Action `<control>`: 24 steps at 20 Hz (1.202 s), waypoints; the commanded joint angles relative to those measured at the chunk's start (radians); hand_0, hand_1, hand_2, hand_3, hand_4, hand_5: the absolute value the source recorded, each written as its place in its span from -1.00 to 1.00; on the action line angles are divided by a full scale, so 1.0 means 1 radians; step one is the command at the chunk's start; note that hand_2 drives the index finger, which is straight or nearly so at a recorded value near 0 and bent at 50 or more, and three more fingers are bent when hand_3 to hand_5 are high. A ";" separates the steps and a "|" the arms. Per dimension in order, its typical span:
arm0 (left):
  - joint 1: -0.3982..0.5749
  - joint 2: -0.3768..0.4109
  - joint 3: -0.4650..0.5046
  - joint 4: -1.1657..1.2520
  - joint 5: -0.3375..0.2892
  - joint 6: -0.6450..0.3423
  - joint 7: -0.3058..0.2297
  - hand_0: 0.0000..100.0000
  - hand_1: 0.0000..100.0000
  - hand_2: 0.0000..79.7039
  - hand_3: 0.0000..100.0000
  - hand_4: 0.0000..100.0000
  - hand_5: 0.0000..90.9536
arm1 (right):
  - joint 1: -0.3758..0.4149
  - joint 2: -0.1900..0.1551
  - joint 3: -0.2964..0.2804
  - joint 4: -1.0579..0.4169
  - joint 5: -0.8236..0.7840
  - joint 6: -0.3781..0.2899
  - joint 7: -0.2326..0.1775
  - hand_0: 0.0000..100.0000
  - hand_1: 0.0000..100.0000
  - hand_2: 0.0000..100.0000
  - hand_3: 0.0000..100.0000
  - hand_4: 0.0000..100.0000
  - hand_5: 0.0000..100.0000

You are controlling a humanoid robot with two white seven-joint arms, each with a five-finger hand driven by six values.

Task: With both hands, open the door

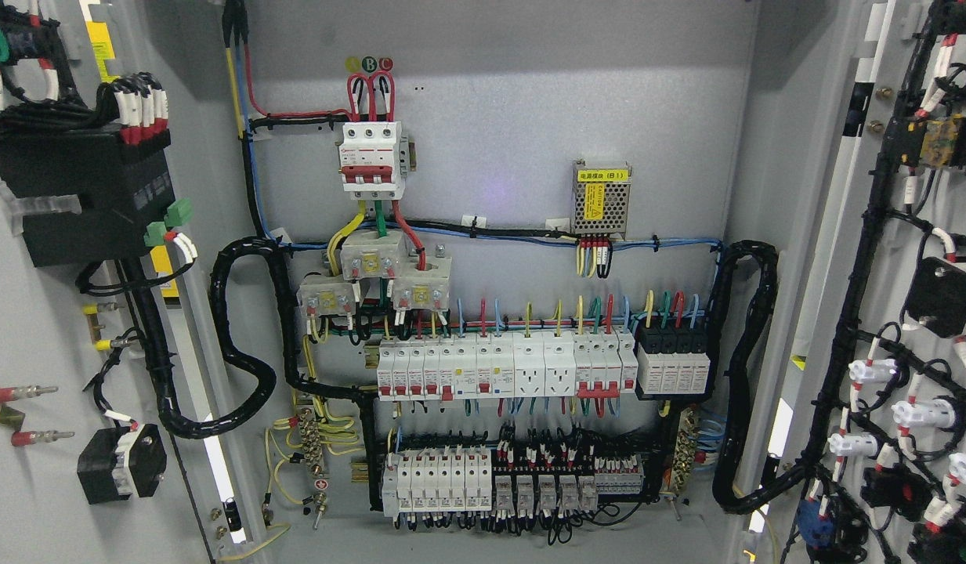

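Neither hand shows anywhere in this head view, so whether the fingers are released, clenched or grasping anything cannot be told. What fills the picture is the cabinet, and both doors stand swung wide open: the left door (52,329) shows its inner face at the left edge, the right door (906,235) its inner face at the right edge. On the left door sits a black box (83,196) with white and red wire ends on top and green plugs at its lower right corner, and lower down a smaller black block (122,462). Between the doors, the grey back panel (490,102) carries the gear: a three-pole breaker (370,157) near the top with red loops above it, a small perforated power supply (602,199) with a yellow label to its right, and three pale transformer blocks (373,278) just below the breaker. Under those runs a long white row of breakers and sockets (506,368), with a black module (674,360) touching its right end. A second row of breakers and relays (514,482) lies along the bottom. Thick black conduit (244,337) loops at the left side, another loop (745,376) at the right. Out on the right door, white-capped fittings (917,411) and black wiring cluster, though the small parts there are hard to make out at that slant.
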 commanded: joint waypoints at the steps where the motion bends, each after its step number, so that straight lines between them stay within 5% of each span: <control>1: 0.059 0.049 0.023 -0.451 -0.026 -0.133 -0.017 -1.00 -1.00 -1.00 -1.00 -1.00 -1.00 | 0.058 -0.089 -0.171 -0.054 -0.001 -0.062 0.008 -0.55 -0.98 -1.00 -1.00 -1.00 -1.00; 5: 0.096 0.067 0.075 -0.455 -0.066 -0.316 -0.024 -1.00 -1.00 -1.00 -1.00 -1.00 -1.00 | 0.054 -0.107 -0.177 -0.056 -0.003 -0.093 0.006 -0.56 -0.98 -1.00 -1.00 -1.00 -1.00; 14: 0.092 0.061 0.252 -0.454 -0.063 -0.322 -0.047 -1.00 -1.00 -1.00 -1.00 -1.00 -1.00 | -0.021 -0.104 -0.251 -0.056 -0.021 -0.097 0.005 -0.56 -0.98 -1.00 -1.00 -1.00 -1.00; 24: 0.089 0.064 0.399 -0.454 -0.010 -0.365 -0.049 -1.00 -1.00 -1.00 -1.00 -1.00 -1.00 | -0.011 -0.097 -0.302 -0.056 -0.098 -0.100 0.005 -0.56 -0.98 -1.00 -1.00 -1.00 -1.00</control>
